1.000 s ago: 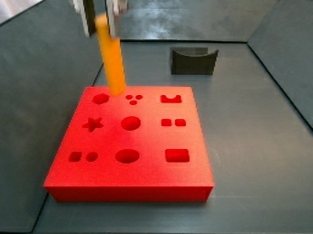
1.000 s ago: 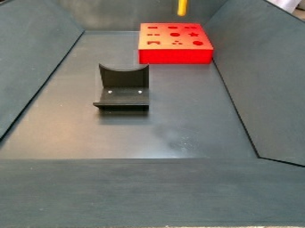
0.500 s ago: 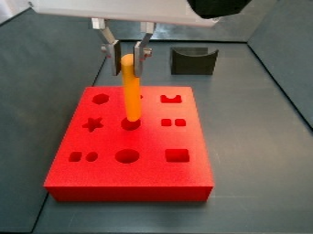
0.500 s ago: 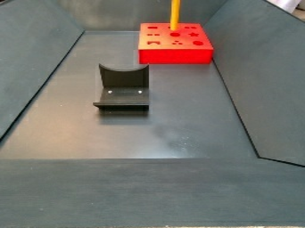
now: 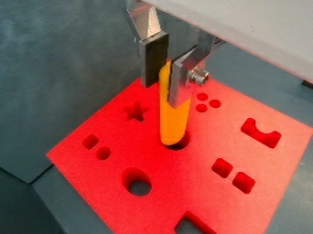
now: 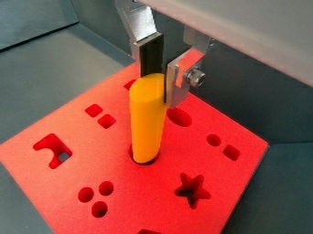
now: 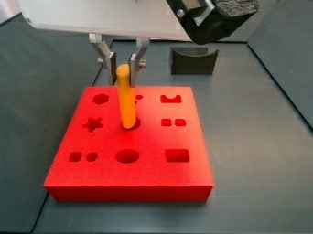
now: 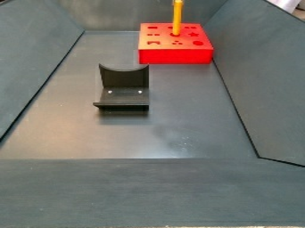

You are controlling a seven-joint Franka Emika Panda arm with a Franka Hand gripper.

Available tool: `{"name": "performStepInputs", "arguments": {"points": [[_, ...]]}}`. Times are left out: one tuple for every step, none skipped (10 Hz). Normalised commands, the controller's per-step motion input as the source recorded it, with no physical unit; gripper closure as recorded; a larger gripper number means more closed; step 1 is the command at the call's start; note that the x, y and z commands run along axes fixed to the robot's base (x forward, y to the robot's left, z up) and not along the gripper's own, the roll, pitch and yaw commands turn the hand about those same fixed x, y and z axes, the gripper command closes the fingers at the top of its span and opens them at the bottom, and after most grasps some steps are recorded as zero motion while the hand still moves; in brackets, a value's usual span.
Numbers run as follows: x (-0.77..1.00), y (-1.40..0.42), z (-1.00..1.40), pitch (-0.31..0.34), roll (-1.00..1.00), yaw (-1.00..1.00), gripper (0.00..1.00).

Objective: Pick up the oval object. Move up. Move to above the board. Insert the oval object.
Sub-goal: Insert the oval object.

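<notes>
The oval object (image 7: 124, 96) is an orange-yellow peg standing nearly upright, its lower end just above a round hole near the middle of the red board (image 7: 146, 174). It shows in both wrist views (image 5: 173, 114) (image 6: 146, 119) and at the far end in a side view (image 8: 177, 13). My gripper (image 7: 121, 66) is right above the board, its fingers on either side of the peg's top, shut on it (image 5: 167, 91) (image 6: 166, 84). The board also shows in the other views (image 5: 110, 151) (image 6: 244, 174) (image 8: 179, 49).
The dark fixture (image 7: 193, 60) stands on the grey floor behind the board, apart from it; in a side view (image 8: 121, 87) it is mid-floor. Sloping grey walls (image 8: 36, 89) enclose the floor. Other cut-outs (star, circles, squares) surround the peg.
The gripper has come down with the peg: earlier the peg hung higher over the board; now its lower end is just above the middle hole.
</notes>
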Motion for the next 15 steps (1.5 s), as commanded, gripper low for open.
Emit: {"name": "performStepInputs", "arguments": {"points": [[0.0, -0.01, -0.09, 0.01, 0.06, 0.02, 1.0], [0.06, 0.0, -0.13, 0.037, 0.06, 0.08, 1.0], [0.07, 0.0, -0.15, 0.051, 0.05, 0.11, 1.0], [0.14, 0.0, -0.11, 0.07, 0.06, 0.12, 1.0], [0.18, 0.0, -0.08, 0.073, 0.06, 0.1, 1.0], [0.12, 0.0, -0.08, 0.047, 0.05, 0.04, 1.0], [0.2, -0.03, -0.09, 0.049, 0.04, 0.0, 1.0], [0.2, -0.03, -0.12, 0.053, 0.04, 0.0, 1.0], [0.2, -0.04, -0.16, 0.054, 0.04, 0.0, 1.0], [0.19, -0.06, -0.17, 0.046, 0.04, 0.0, 1.0], [0.2, -0.03, -0.23, 0.059, 0.05, 0.0, 1.0], [0.13, -0.13, -0.63, 0.039, 0.2, 0.05, 1.0], [0.11, -0.17, -0.73, 0.0, 0.27, 0.27, 1.0], [0.07, -0.22, -0.83, 0.0, 0.23, 0.33, 1.0], [0.0, 0.0, -1.0, -0.017, 0.07, 0.23, 1.0]]}}
